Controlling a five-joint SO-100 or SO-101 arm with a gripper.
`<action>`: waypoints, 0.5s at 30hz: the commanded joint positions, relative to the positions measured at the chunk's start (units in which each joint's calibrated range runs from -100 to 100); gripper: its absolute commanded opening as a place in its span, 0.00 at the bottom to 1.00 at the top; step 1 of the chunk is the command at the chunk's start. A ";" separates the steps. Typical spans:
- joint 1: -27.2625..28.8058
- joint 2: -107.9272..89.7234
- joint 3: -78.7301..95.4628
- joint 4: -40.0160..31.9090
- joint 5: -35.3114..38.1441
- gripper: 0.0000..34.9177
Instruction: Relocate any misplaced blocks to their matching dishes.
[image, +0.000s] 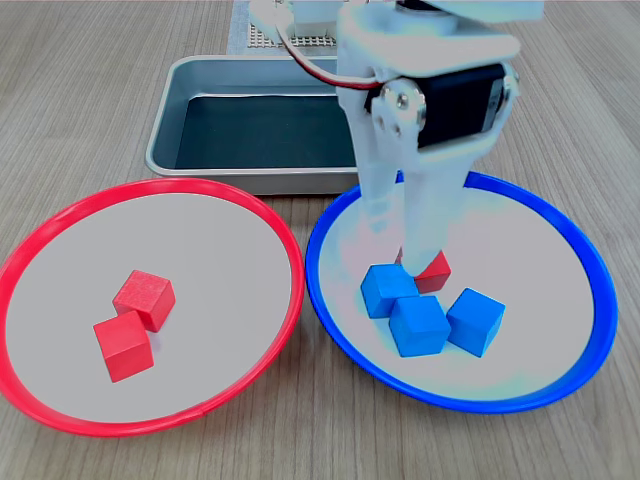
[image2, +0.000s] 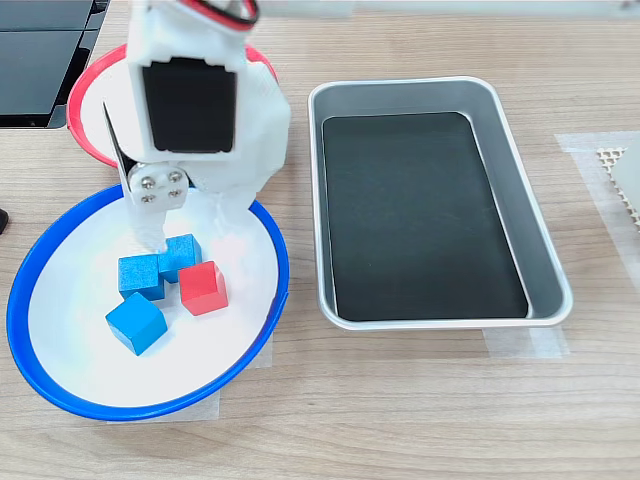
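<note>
On the first exterior view's left, the red-rimmed plate (image: 60, 215) holds two red cubes (image: 143, 298) (image: 123, 345). The blue-rimmed plate (image: 560, 215) holds three blue cubes (image: 388, 290) (image: 418, 325) (image: 475, 320) and one red cube (image: 435, 270). My white gripper (image: 398, 238) hangs open low over this plate. One finger (image: 422, 240) covers part of the red cube, and I cannot tell whether it touches. In the second exterior view the gripper (image2: 188, 228) stands over the blue-rimmed plate (image2: 150, 410), just beyond the red cube (image2: 203, 287) and a blue cube (image2: 181, 255). Nothing is held.
A rectangular silver tray (image: 170, 120) with a dark bottom stands behind the plates, at the second exterior view's right (image2: 440, 318). The red-rimmed plate (image2: 82, 95) is mostly hidden by the arm there. A perforated mat (image2: 620, 170) lies at the far right. Wooden tabletop surrounds everything.
</note>
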 joint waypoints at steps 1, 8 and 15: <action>-1.70 -0.28 -2.48 0.97 -0.63 0.38; -3.02 2.71 -5.48 1.21 -1.12 0.38; -2.74 4.50 -6.49 0.88 -1.03 0.39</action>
